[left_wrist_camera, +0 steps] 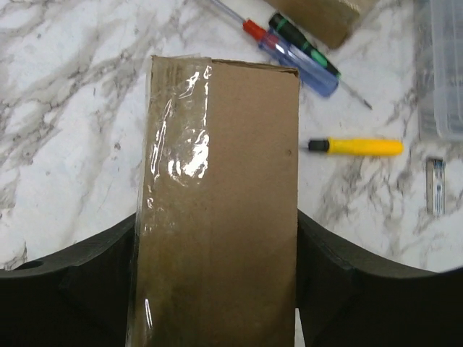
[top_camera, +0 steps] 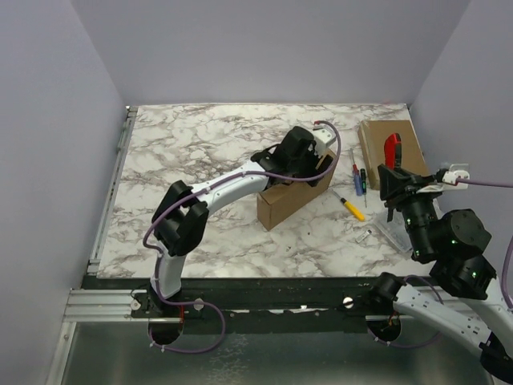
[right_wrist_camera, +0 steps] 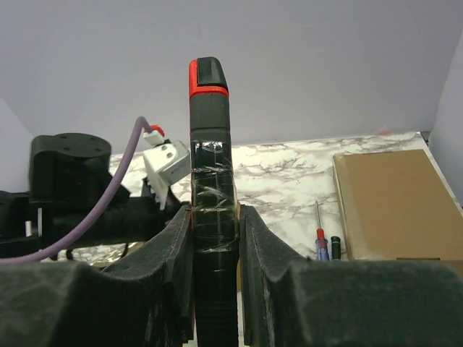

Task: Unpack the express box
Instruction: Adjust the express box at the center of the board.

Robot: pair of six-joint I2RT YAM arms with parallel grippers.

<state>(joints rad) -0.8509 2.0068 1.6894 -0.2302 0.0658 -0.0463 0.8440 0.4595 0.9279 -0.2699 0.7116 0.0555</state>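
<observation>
We saw the express box (top_camera: 276, 207) just left of the yellow screwdriver (top_camera: 350, 208). The left gripper (top_camera: 300, 164) straddled it, wide jaws pressed on both long sides. Right of the screwdriver, the right gripper (right_wrist_camera: 213, 217) clamped a cutter (right_wrist_camera: 210, 137). We judged the box light, stiff cardboard with slick tape: grip the bare sides.

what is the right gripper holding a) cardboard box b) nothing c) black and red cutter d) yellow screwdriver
c: the right gripper is clamped on the black cutter with a red tip; the yellow screwdriver lies on the table, the cardboard box sits in the left gripper.
</observation>
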